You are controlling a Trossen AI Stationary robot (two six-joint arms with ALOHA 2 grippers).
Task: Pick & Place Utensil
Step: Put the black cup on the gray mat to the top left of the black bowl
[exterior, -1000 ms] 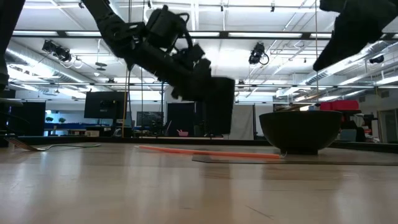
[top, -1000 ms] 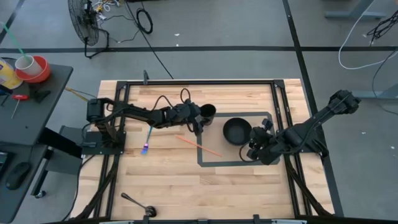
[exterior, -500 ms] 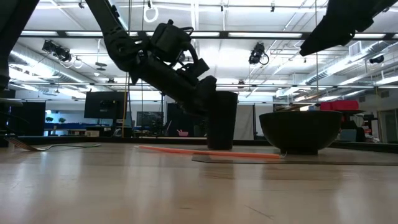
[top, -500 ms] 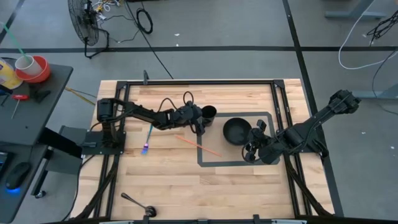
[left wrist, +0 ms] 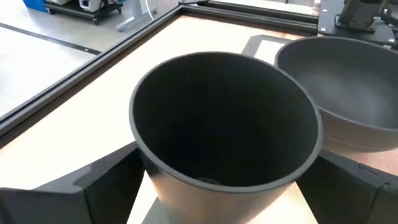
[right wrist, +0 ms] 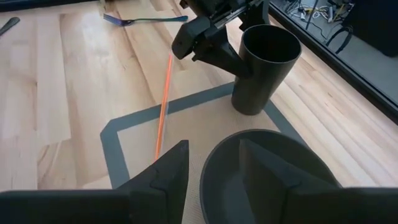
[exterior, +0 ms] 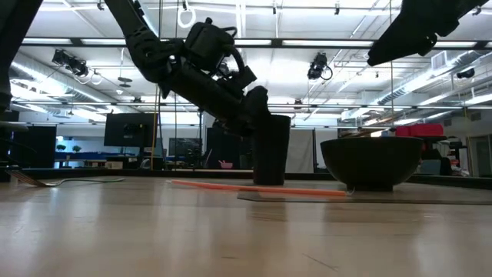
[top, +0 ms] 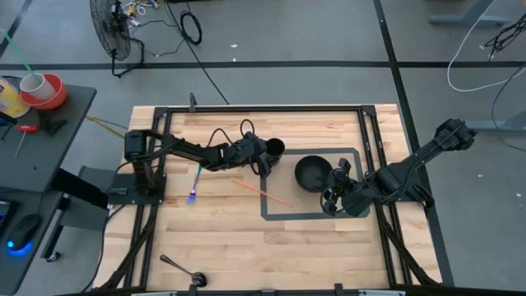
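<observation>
on the table [top: 230, 238], your left gripper [top: 265, 154] sits at the black cup [top: 274, 149], with a finger on either side of its wall. from the left wrist view the cup [left wrist: 225, 124] fills the space between the two dark fingers [left wrist: 68, 193], and you can see gaps between each finger and the cup's side, so the fingers are spread around it rather than pinching it. the low view shows the cup [exterior: 271, 150] upright with its base on the wood.

just beside the cup is the black bowl [top: 311, 173], standing inside the grey tape rectangle [top: 268, 217]; the cup stands at that rectangle's left edge.

the orange straw [top: 261, 191] lies flat on the wood, near the cup and bowl, running diagonally with its far end crossing the tape line. nothing touches it. in the right wrist view you see the same straw [right wrist: 163, 106] stretched from bare wood onto the tape.

your right gripper [top: 332, 196] hovers at the bowl's right edge, above its rim, with its fingers [right wrist: 163, 176] spread apart and nothing between them.

a blue-and-purple utensil [top: 194, 184] lies on the left part of the table, well apart from the straw. a dark metal utensil [top: 181, 268] lies near the front edge.
</observation>
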